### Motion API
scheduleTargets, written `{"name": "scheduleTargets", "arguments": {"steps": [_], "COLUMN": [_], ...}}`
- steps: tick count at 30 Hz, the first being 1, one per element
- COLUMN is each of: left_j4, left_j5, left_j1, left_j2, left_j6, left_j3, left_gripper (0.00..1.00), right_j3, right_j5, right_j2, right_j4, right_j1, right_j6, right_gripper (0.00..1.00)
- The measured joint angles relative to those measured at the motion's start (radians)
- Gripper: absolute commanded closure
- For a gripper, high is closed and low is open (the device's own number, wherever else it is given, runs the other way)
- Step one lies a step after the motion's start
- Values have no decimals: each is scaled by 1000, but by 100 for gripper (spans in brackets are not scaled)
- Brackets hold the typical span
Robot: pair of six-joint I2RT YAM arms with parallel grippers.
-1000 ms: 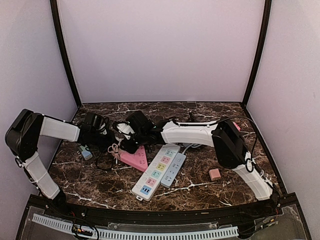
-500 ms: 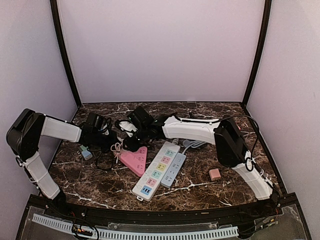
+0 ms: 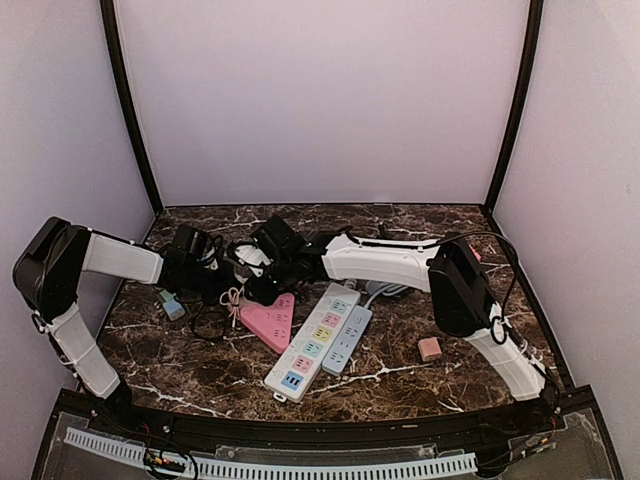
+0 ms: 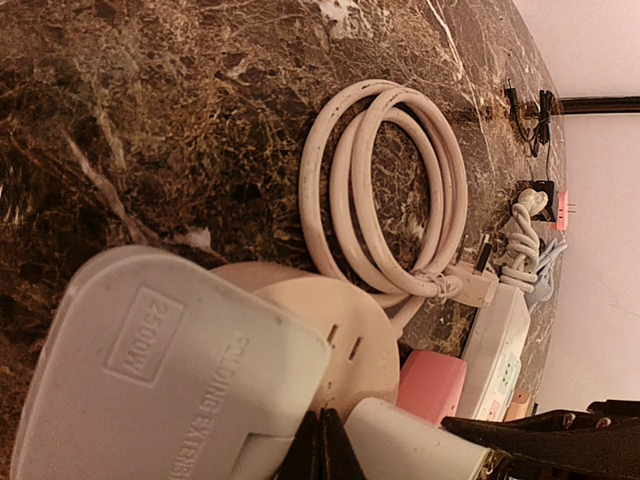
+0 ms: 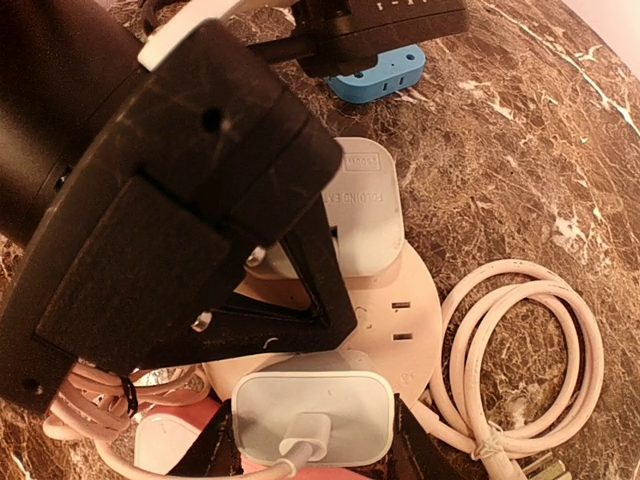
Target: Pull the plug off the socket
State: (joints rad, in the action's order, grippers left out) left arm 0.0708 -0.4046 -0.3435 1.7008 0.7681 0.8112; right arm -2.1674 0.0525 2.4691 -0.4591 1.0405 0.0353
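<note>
White power strips [image 3: 312,345]: lying nearest, two side by side, mid-table.
Right gripper [image 5: 310,447]: clamping tight, both fingers pressing the sides of the white plug [image 5: 312,415].
Plug: sitting at the rim of the round socket [image 5: 400,318], left of table centre.
Socket: resting beside a coiled cable [image 4: 447,195].
Left gripper [image 3: 230,274]: crowding in just beyond; jaws closed.

Round cream plastic socket hub [image 5: 400,320]: lies flat on dark marble tabletop [image 5: 520,120], slot pairs facing up. White square plug [image 5: 312,425] with trailing white cable: at the hub's near rim, apparently seated, pins hidden. White rounded adapter block [image 5: 365,215], embossed lettering: upright on the hub's far side.
</note>
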Motion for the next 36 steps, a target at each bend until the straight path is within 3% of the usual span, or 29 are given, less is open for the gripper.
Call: {"name": "scheduleTargets", "arguments": {"steps": [10,18,28,36], "left_j4": [-16,-28,-42,-117], "left_j5": [0,0,1,28], "left_j1": [-1,-2,-4,-27], "left_j2": [4,7,9,11], "left_j6": [0,0,-1,-10], "left_j3": [11,20,29,74], "left_gripper": [100,100,100,100], "right_j3": [0,16,-22,-16], "right_j5": [42,-11,3,-6], "right_j2": [-1,-14,-179,-195], "right_j4": [0,14,104,105], "right_j1": [-11,11,-4,-74], "right_j6": [-15,21,35,-9], "right_gripper": [88,88,89,89]}}
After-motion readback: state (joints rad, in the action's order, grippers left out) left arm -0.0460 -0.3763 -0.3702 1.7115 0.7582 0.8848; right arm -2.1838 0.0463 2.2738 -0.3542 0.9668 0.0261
